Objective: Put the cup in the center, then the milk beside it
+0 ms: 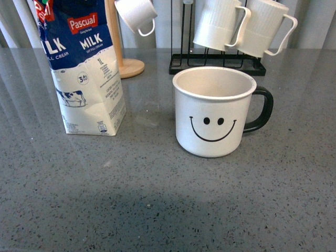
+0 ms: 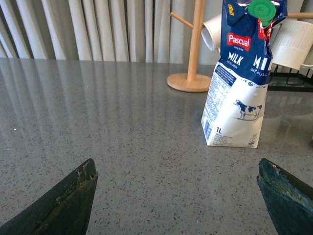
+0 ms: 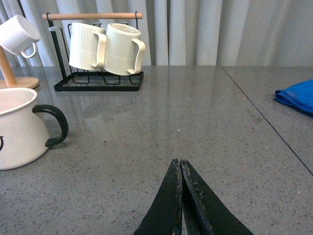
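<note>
The cup (image 1: 212,113), off-white with a black smiley face and black handle, stands upright on the grey table in the front view, right of middle. It also shows in the right wrist view (image 3: 19,128). The milk (image 1: 84,68), a blue and white Pascual carton, stands upright to the cup's left, apart from it. It also shows in the left wrist view (image 2: 240,83). My left gripper (image 2: 178,183) is open and empty, well short of the milk. My right gripper (image 3: 179,164) is shut and empty, off to the side of the cup. Neither arm shows in the front view.
A black wire rack (image 1: 218,63) with two ribbed white mugs (image 1: 241,26) stands behind the cup. A wooden mug tree (image 1: 123,65) with a small white cup (image 1: 136,16) stands behind the milk. A blue cloth (image 3: 298,95) lies on the table in the right wrist view.
</note>
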Robot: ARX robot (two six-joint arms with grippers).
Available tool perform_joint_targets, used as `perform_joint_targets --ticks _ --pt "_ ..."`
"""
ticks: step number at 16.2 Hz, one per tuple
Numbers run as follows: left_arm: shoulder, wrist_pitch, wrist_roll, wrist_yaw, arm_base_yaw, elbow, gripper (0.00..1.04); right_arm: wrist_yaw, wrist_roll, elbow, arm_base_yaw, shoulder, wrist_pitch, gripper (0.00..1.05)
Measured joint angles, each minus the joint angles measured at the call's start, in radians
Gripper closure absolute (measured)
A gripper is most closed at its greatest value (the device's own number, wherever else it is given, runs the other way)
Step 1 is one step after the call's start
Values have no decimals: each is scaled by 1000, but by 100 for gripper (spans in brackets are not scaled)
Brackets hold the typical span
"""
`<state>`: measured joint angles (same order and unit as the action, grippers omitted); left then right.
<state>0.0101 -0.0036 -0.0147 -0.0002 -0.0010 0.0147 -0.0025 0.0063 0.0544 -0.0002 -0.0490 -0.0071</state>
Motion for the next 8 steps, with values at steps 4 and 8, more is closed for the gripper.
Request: perform_joint_targets --ticks 4,8 --pt "0 0 0 -1 0 0 7 1 -1 -41 0 42 -2 103" --pt "0 0 0 0 0 0 7 0 -1 -41 0 45 2 103"
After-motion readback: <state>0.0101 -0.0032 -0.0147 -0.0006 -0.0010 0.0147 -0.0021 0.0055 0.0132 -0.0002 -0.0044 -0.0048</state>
